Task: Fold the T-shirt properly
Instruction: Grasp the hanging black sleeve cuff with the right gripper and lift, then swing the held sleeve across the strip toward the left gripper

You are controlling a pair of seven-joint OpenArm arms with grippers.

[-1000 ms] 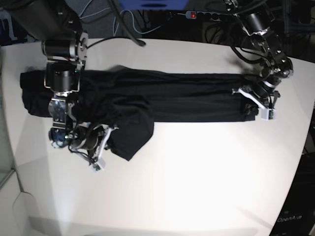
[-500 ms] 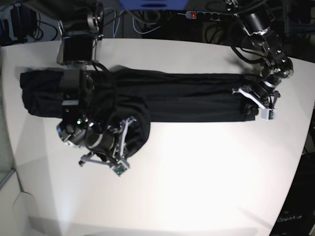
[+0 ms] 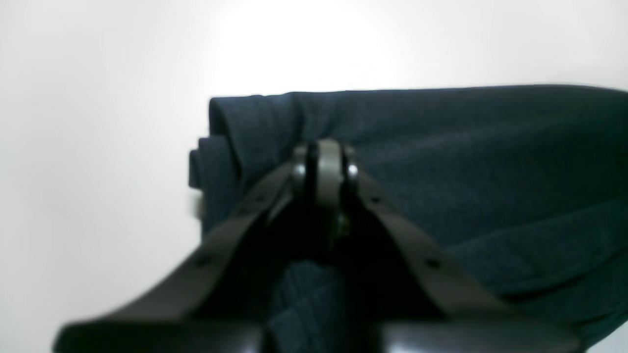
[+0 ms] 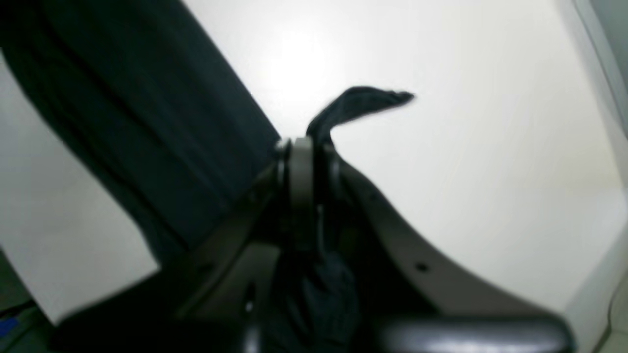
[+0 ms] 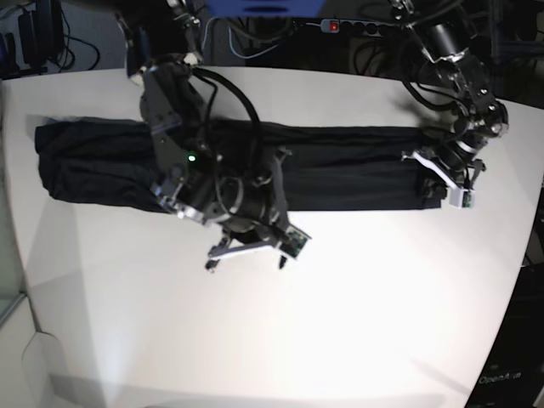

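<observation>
The black T-shirt (image 5: 340,166) lies as a long flat band across the white table (image 5: 357,306), from far left to right. My right gripper (image 5: 252,246) hangs over the band's front edge near the middle. In its wrist view the right gripper (image 4: 304,147) is shut on a fold of the T-shirt (image 4: 122,122), and a cloth tip pokes out past the fingertips. My left gripper (image 5: 438,183) sits at the band's right end. In its wrist view the left gripper (image 3: 324,154) is shut on the bunched edge of the folded T-shirt (image 3: 466,157).
A power strip (image 5: 344,26) and loose cables lie beyond the table's back edge. Bare white tabletop fills the front half. The table's right edge runs close to the left arm (image 5: 463,76). The right arm (image 5: 174,102) crosses over the shirt.
My right gripper has swept from the left front of the table toward the middle, dragging the hanging flap of the shirt with it. The left arm has stayed still.
</observation>
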